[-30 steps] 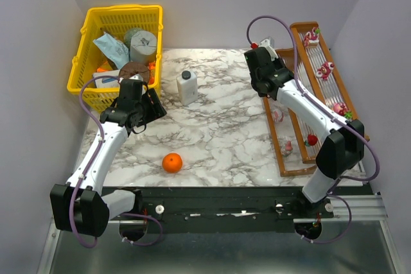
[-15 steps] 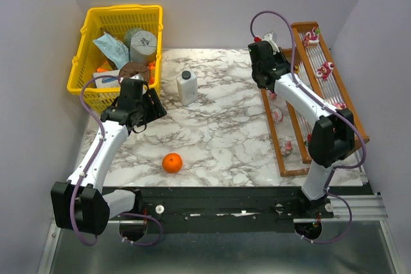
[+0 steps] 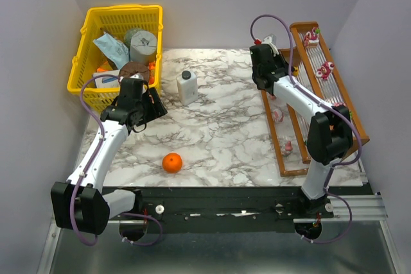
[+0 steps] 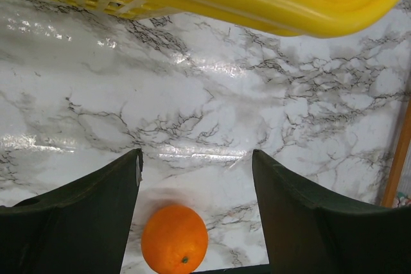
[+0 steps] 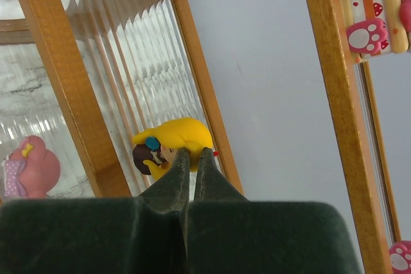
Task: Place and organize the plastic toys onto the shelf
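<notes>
The right gripper (image 5: 191, 153), fingers pressed together, has its fingertips against the small yellow plastic figurine (image 5: 183, 134) at the brown wooden shelf (image 5: 61, 88); I cannot tell whether the figurine is pinched.

Marble table (image 3: 218, 133) bears ball (image 3: 171, 162), bottle (image 3: 187, 87) (white), basket (image 3: 122, 9), shelf (image 3: 292, 172).

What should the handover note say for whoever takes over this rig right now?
Left tool: open, empty, over the table beside the yellow basket; the orange ball lies nearer the base.
Right tool: shut, tips against the yellow toy at the shelf rods; I cannot tell whether it is pinched.
Done: top-tier toys and lowest-tier toys are placed.
Left: settle the yellow toy; I cannot tell whether the basket holds more toys.
</notes>
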Controlling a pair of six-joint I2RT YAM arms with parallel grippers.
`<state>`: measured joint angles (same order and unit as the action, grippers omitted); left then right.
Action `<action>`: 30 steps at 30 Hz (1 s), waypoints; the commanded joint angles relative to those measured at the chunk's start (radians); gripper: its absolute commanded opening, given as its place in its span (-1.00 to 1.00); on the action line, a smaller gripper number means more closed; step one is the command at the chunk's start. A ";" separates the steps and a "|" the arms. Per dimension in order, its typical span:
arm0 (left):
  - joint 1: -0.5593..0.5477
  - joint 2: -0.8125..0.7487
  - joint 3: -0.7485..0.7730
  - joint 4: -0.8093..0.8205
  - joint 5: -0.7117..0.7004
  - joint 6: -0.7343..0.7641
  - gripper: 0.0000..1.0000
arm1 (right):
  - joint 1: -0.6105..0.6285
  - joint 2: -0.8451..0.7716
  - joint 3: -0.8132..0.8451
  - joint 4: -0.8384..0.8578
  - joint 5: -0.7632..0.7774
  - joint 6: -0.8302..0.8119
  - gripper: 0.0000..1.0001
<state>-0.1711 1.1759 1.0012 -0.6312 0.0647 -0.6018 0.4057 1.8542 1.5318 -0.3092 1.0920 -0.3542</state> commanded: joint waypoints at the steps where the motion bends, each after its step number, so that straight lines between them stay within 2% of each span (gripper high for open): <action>1: 0.007 0.001 0.027 -0.010 0.009 0.016 0.57 | -0.005 0.022 -0.028 0.087 0.023 -0.026 -0.97; 10: 0.007 -0.004 0.025 -0.010 0.006 0.019 0.60 | -0.008 0.034 -0.047 0.117 0.048 -0.022 -0.82; 14: 0.007 -0.001 0.025 -0.009 0.007 0.019 0.60 | -0.007 0.022 -0.062 0.125 0.060 0.006 -0.68; 30: 0.007 -0.004 0.022 -0.009 0.009 0.022 0.61 | -0.007 -0.026 -0.091 0.128 0.085 0.113 -0.48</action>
<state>-0.1711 1.1763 1.0023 -0.6312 0.0647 -0.5941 0.4046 1.8549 1.4643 -0.1791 1.1637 -0.3050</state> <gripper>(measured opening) 0.801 0.252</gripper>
